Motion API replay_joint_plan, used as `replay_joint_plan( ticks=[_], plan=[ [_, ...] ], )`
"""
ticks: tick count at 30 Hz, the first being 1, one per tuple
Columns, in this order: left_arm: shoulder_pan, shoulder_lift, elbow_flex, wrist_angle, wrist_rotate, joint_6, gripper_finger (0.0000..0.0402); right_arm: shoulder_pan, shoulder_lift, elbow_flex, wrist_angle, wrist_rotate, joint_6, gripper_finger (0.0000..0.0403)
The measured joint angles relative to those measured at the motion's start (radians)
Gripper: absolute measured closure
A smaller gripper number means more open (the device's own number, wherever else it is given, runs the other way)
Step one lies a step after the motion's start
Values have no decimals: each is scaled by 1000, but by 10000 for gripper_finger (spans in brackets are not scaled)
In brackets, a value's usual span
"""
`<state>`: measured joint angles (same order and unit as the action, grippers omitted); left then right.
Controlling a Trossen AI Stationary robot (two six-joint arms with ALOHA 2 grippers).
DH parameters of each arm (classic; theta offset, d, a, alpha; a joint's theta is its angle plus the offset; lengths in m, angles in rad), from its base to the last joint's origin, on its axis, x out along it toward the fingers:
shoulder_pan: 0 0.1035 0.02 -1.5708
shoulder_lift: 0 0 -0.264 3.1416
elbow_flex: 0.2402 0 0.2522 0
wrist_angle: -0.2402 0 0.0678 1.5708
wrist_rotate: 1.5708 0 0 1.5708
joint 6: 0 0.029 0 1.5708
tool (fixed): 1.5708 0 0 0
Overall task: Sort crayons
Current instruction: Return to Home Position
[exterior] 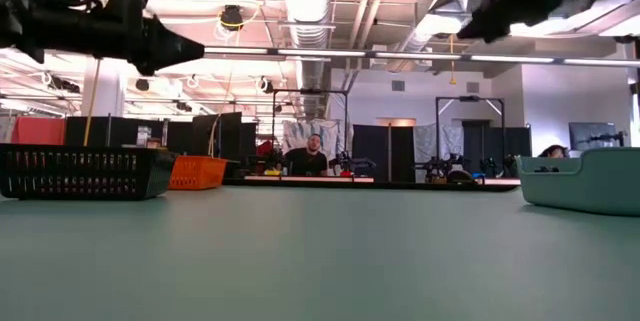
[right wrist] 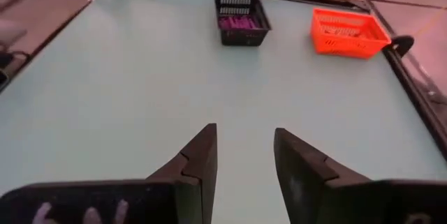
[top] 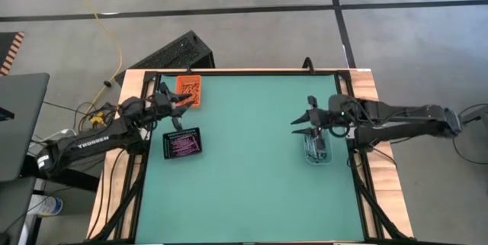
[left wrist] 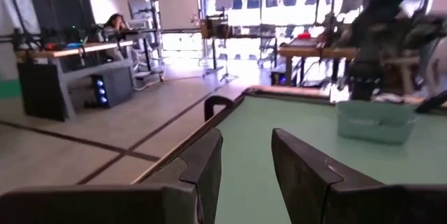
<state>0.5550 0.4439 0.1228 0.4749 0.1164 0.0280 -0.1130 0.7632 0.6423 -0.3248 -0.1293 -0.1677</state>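
Above the matte green table (top: 252, 176), left gripper (left wrist: 246, 135) and right gripper (right wrist: 244, 130) hold dark wedge-shaped jaws parted.

A rectangular table (top: 252, 184) seen from overhead, topped with a flat teal-green mat, edged by a black frame rail and a pale wooden border. Three small containers sit directly on the mat, well apart. Taking the table's middle as the clock's centre and the far edge as twelve: an orange mesh basket (top: 180, 92) sits at about ten o'clock, near the far corner. A black mesh basket (top: 183, 132) sits at nine o'clock, near the side edge. A pale translucent tray (top: 318, 161) sits at three o'clock. The mat between them is smooth.
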Motion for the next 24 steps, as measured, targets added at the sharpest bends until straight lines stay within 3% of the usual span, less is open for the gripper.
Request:
replay_joint_plan(
  ticks=[4,15,20,24],
  plan=[
    [41,-43,-28,13,56,-55,286,-120,-89,-101,64,-29,49,267],
    [97,-152,-109,20,55,-132,286,-350,-453,-405,349,-28,184,267],
    [98,-202,-110,45,57,-176,286,-372,-600,-446,334,-13,254,271],
    [97,-255,-110,33,60,-181,286,-347,-723,-448,201,92,243,284]
  ],
)
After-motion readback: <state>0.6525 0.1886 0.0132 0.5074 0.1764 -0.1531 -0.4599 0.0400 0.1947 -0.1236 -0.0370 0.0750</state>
